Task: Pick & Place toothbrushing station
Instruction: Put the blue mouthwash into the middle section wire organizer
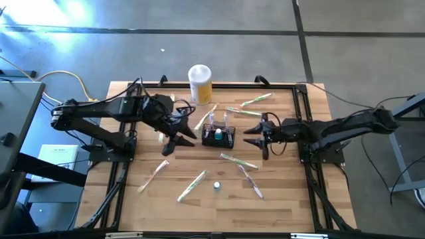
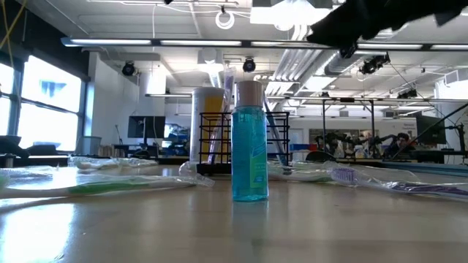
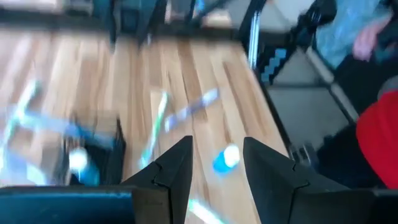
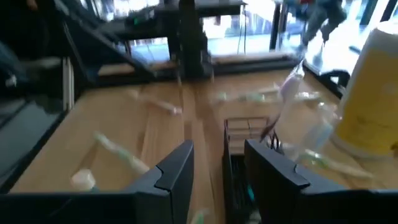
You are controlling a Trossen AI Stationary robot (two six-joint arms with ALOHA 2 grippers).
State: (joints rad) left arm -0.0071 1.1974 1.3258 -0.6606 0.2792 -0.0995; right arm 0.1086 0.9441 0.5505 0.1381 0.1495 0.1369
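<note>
The toothbrushing station, a small black wire-mesh basket (image 1: 220,137), stands on its base at the middle of the wooden table (image 1: 285,206), with a few brushes upright in it. It also shows in the low view (image 2: 213,143) and the right wrist view (image 4: 247,132). My left gripper (image 1: 177,142) hangs open just left of the basket, above the table, with nothing between its fingers (image 3: 217,163). My right gripper (image 1: 256,137) hangs open to the basket's right, raised and pointing at it, also with nothing between its fingers (image 4: 219,163).
A yellow-and-white canister (image 1: 200,83) stands behind the basket. A small blue bottle (image 1: 216,186) stands upright near the front. Several wrapped toothbrushes lie around, among them one (image 1: 153,175) at the front left and one (image 1: 238,161) right of centre. A black frame (image 1: 302,126) edges the table.
</note>
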